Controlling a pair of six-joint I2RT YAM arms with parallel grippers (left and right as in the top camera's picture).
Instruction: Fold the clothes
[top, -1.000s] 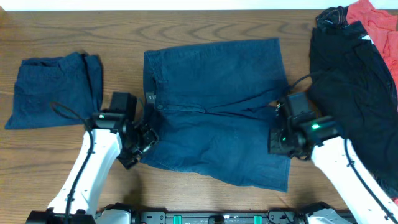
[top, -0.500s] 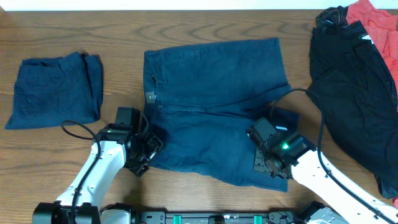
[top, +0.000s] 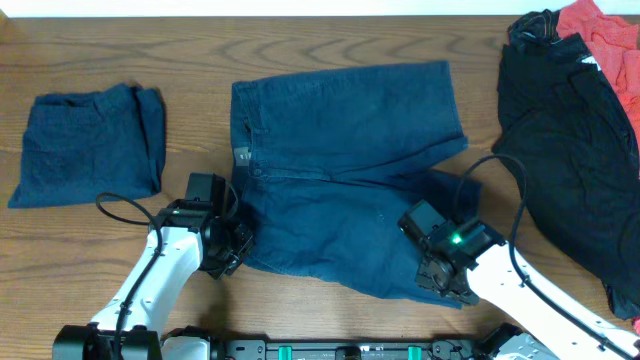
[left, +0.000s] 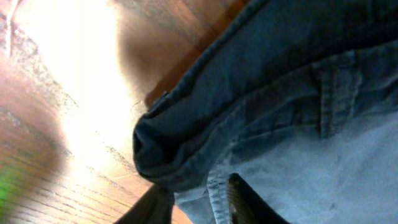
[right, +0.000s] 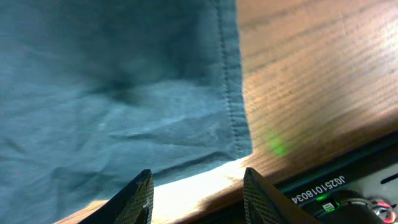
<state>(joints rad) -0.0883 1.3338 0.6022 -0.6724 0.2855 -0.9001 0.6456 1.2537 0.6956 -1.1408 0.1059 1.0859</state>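
Note:
Dark navy shorts (top: 340, 170) lie spread flat in the middle of the table, waistband to the left. My left gripper (top: 232, 250) sits at the waistband's near corner. In the left wrist view the bunched waistband edge (left: 186, 155) runs down between the two fingers of the left gripper (left: 199, 205), which are still closing. My right gripper (top: 440, 280) is over the near right hem corner. In the right wrist view the right gripper (right: 198, 199) stands open, with bare wood between its fingers and the shorts' hem (right: 233, 106) just beyond its tips. A second navy garment (top: 90, 145) lies folded at far left.
A pile of black clothes (top: 570, 140) covers the right side, with a red cloth (top: 610, 40) at the back right corner. The table's front edge and a black rail (right: 323, 186) lie right under the right gripper. Bare wood (top: 330, 40) shows behind the shorts.
My left gripper is closing at the waistband corner. The right arm swung from the shorts' right edge down to the near hem corner and is still moving, open.

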